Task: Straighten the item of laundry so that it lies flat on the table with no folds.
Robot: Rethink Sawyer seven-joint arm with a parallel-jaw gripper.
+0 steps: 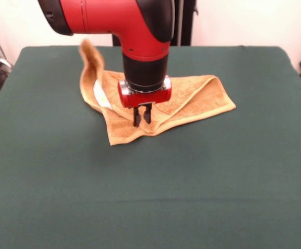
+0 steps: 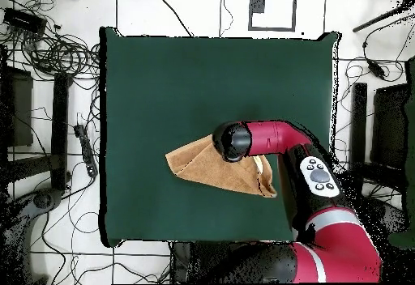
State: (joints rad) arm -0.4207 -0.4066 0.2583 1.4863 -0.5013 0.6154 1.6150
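The orange-tan towel (image 1: 191,98) lies crumpled on the dark green table (image 1: 150,197), folded over itself into a rough triangle. Its far left corner (image 1: 90,54) stands up off the table and its white label (image 1: 101,96) shows on the left side. My gripper (image 1: 141,116) points straight down over the towel's middle front. Its two black fingers are close together, with the tips in the cloth near the front fold. In the overhead view the arm covers the gripper, and the towel (image 2: 207,164) lies about midway across the table, in the half nearer the robot.
The table's green top spreads wide on all sides of the towel. Cables and stands (image 2: 57,55) lie on the floor around the table. The red arm (image 2: 280,140) reaches in from the robot's base.
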